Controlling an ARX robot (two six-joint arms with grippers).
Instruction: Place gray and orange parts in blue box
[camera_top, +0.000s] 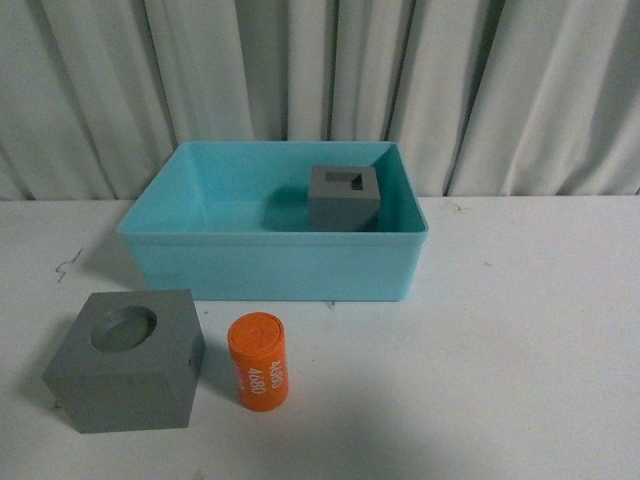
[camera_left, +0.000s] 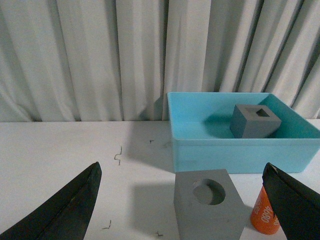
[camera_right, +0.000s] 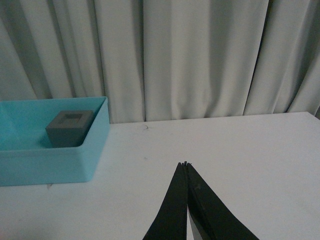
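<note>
White table (camera_top: 520, 350) under both pincers. Blue box (camera_top: 270, 265) sits ahead of left pincer (camera_left: 181, 168), beyond the parts, and well apart from right pincer (camera_right: 185, 165), off to its side. Gray cube with round recess (camera_top: 125, 370) on table, just ahead of left pincer, framed between its fingers. Gray cube with square recess (camera_top: 343, 198) inside box, far corner. Orange cylinder (camera_top: 258, 360) upright near one left finger, just beside round-recess cube. Left pincer spread wide, empty. Right pincer pressed together, empty

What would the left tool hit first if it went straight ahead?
Probably the gray cube with the round recess, which sits ahead, in line with the gap of the open left tool; the blue box lies beyond it.
</note>
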